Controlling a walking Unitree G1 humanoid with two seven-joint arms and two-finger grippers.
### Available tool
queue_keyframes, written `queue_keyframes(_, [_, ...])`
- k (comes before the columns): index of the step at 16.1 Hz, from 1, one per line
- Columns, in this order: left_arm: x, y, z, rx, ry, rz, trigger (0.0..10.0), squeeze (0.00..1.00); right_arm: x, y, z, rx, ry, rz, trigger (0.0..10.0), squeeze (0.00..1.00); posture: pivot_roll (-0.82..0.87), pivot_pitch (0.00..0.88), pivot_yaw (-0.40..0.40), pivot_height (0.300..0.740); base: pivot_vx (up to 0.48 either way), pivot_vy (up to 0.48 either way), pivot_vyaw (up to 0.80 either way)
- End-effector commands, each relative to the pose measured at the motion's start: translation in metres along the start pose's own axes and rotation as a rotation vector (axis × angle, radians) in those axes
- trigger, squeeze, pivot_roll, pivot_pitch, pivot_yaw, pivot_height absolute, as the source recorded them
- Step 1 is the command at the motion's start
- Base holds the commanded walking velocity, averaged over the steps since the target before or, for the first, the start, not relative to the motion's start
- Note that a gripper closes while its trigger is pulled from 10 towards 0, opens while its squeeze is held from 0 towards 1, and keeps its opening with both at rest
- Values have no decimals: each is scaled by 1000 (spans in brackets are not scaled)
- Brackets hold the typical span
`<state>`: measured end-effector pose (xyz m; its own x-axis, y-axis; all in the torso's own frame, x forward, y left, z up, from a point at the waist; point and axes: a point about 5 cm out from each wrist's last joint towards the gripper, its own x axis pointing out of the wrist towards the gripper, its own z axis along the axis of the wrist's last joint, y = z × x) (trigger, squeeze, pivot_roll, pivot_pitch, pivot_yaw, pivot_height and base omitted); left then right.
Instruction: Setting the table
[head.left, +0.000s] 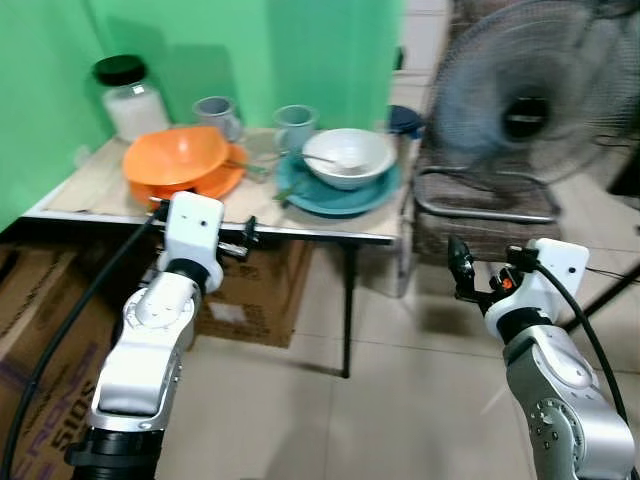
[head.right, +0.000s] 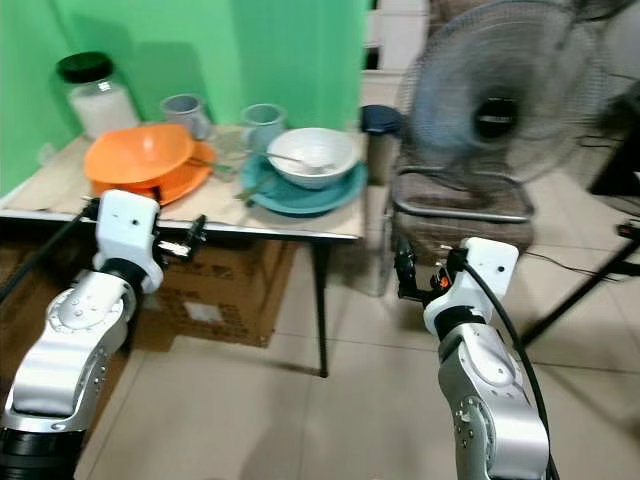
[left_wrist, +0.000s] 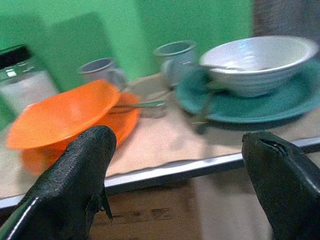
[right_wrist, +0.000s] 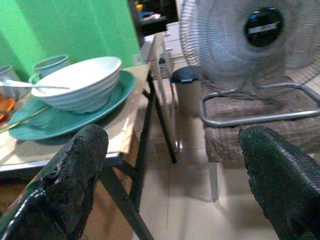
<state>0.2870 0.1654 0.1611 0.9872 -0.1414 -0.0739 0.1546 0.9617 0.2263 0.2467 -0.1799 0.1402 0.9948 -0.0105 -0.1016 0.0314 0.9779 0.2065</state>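
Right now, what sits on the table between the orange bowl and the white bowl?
Between the orange bowl and the white bowl, the left eye view shows a small clear glass, with cutlery lying beside it.

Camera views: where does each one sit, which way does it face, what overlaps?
Left and right eye views: on the head, looking forward and down at the wooden table; both silver arms show, left gripper at the table edge, right gripper beside it.
Left wrist view: along its open black fingers at the orange bowl and white bowl.
Right wrist view: along its open fingers at the teal plate and grey floor fan.
Shared: white bowl and teal plate.
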Motion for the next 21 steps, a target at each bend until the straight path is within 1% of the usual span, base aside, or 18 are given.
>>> queue_keyframes(1, [1,1,0,-2,-4,-7,10000,0,2,2,0,-12,-5,8,10000,0,46,0,40,740,0,0,0])
queue_keyframes(4, [0,0,0,4,-2,-15,10000,0,4,4,-1,-32,1,24,10000,0,47,0,45,740,0,0,0])
queue_keyframes(7, [1,0,2,3,-8,-21,10000,0,7,6,2,-33,-7,33,10000,0,48,0,46,740,0,0,0])
queue_keyframes(8, [2,-1,3,3,-10,-23,10000,0,8,6,3,-73,-13,34,10000,0,48,0,47,740,244,0,0])
queue_keyframes(9, [2,-1,3,3,-11,-23,10000,0,9,5,3,-86,-14,30,10000,0,49,0,47,740,247,0,0])
queue_keyframes(10, [2,-1,3,4,-11,-23,10000,0,10,4,4,-89,-14,14,10000,0,49,0,47,740,259,0,800])
queue_keyframes(12, [2,0,4,5,-11,-21,10000,0,12,3,5,-73,-23,2,10000,0,50,0,46,740,270,0,800])
queue_keyframes(14, [2,0,4,3,-10,-20,10000,0,13,4,7,-40,-28,1,10000,0,52,0,46,740,294,0,0])
queue_keyframes(15, [2,0,5,3,-11,-19,10000,0,14,4,8,-44,-32,-6,10000,0,53,0,46,740,311,0,0])
queue_keyframes(17, [3,1,6,3,-14,-14,10000,0,17,6,10,-22,-39,10,10000,0,54,0,46,740,313,0,0])
queue_keyframes(21, [4,2,7,4,-16,-11,10000,0,18,7,10,-36,-40,6,10000,0,58,0,45,740,316,0,0])
